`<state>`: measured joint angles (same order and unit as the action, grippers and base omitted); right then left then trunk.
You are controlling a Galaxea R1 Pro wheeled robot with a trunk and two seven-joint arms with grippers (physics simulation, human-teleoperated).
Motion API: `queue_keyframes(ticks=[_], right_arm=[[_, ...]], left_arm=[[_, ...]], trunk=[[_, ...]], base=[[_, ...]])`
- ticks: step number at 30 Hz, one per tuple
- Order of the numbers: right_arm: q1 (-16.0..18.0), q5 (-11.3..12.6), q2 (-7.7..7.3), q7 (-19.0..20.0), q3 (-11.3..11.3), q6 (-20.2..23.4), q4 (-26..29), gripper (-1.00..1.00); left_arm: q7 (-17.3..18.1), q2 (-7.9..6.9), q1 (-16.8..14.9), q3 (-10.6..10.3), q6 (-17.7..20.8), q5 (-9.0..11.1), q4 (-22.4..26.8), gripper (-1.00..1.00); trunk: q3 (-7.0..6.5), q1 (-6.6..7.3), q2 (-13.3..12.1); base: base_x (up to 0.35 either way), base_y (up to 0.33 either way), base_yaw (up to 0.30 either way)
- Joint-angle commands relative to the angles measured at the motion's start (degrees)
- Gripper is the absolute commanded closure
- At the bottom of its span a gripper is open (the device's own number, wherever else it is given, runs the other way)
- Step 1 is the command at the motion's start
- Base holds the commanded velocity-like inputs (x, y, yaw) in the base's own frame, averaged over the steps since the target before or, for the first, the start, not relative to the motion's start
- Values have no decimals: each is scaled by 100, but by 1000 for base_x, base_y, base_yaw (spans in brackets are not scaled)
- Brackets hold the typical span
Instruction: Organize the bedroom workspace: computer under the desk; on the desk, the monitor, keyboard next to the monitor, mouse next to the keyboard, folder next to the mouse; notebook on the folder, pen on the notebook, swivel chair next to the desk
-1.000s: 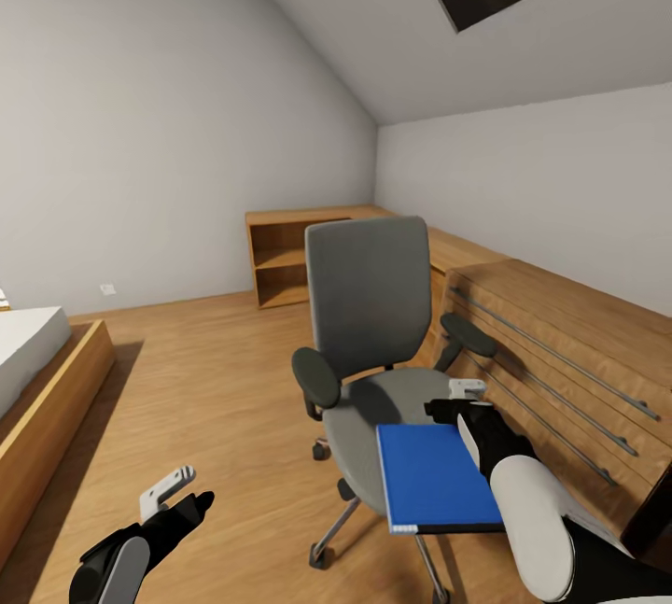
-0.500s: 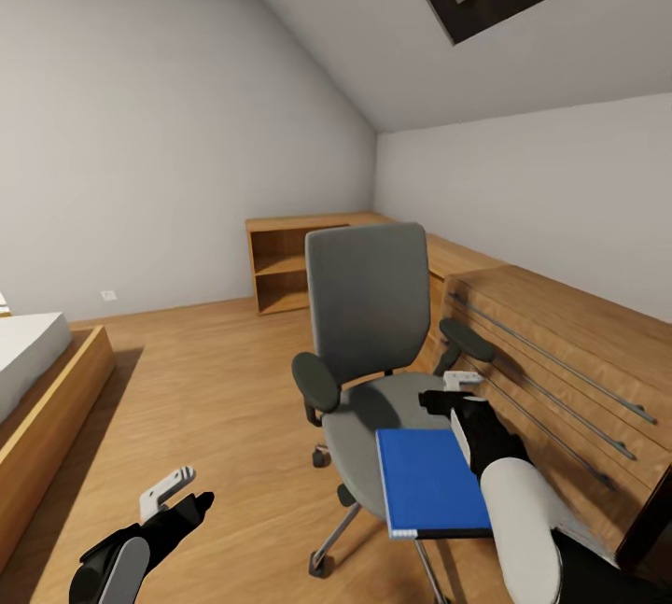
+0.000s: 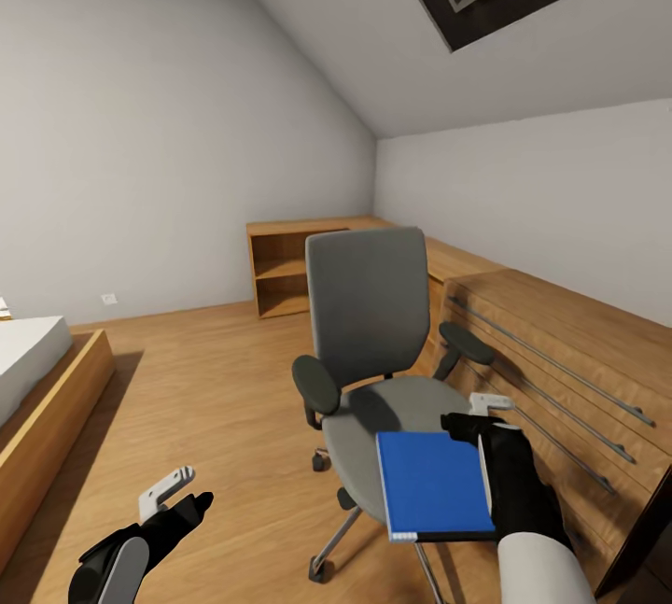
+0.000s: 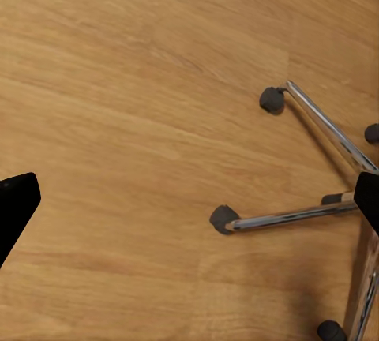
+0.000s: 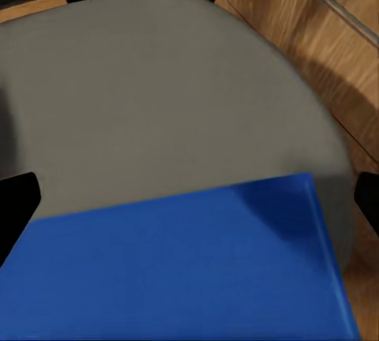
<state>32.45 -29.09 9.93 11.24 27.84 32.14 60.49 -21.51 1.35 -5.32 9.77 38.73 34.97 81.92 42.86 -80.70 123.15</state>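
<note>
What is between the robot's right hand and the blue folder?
Nothing visible. The right hand hovers just past the far right corner of the folder, which lies on the chair seat with bare seat around it.

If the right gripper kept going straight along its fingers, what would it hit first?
Most likely the folder lying on the swivel chair seat; the right gripper points down at its far edge, fingers spread wide. Depth is uncertain.

Folder [image 3: 432, 484] front edge prob. overhangs seat.
</note>
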Motion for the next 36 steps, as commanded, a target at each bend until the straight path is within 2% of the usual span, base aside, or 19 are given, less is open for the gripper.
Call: queue_keyframes(ticks=[1, 3, 5, 6, 13, 14, 17, 18, 36], right_arm=[[-1, -57, 7, 89, 20, 35, 24, -100], [-17, 38, 7, 174, 20, 78, 55, -100], [-25, 343, 7, 211, 21, 131, 93, -100], [-25, 403, 7, 215, 23, 149, 109, -100], [-28, 637, 7, 232, 17, 264, 225, -100], [-28, 913, 7, 240, 12, 299, 258, -100], [-29, 1060, 7, 239, 11, 300, 264, -100], [-37, 1244, 7, 238, 19, 294, 270, -100], [-46, 1248, 7, 238, 17, 258, 253, -100]], left_arm=[[-46, 2, -4, 7, 20, 61, 8, -100], [-46, 1, -4, 7, 20, 62, 8, -100], [-46, 4, -4, 7, 20, 62, 8, -100], [-46, 4, -4, 7, 20, 62, 8, -100], [-41, 5, -4, 7, 20, 62, 8, -100], [-39, 5, -4, 7, 20, 62, 8, -100], [-37, 5, -4, 7, 18, 62, 8, -100], [-29, 5, -4, 7, 12, 55, 8, -100], [-29, 14, -4, 7, 11, 53, 8, -100]], trunk=[[6, 1, 3], [5, 1, 3], [5, 1, 3], [5, 1, 3], [4, 1, 3], [4, 1, 3], [4, 1, 3], [1, 1, 3], [-60, 1, 3]], base=[[0, 0, 0], [0, 0, 0], [0, 0, 0], [0, 0, 0], [0, 0, 0], [0, 0, 0], [0, 2, 0], [-133, 295, -202], [-140, 305, -256]])
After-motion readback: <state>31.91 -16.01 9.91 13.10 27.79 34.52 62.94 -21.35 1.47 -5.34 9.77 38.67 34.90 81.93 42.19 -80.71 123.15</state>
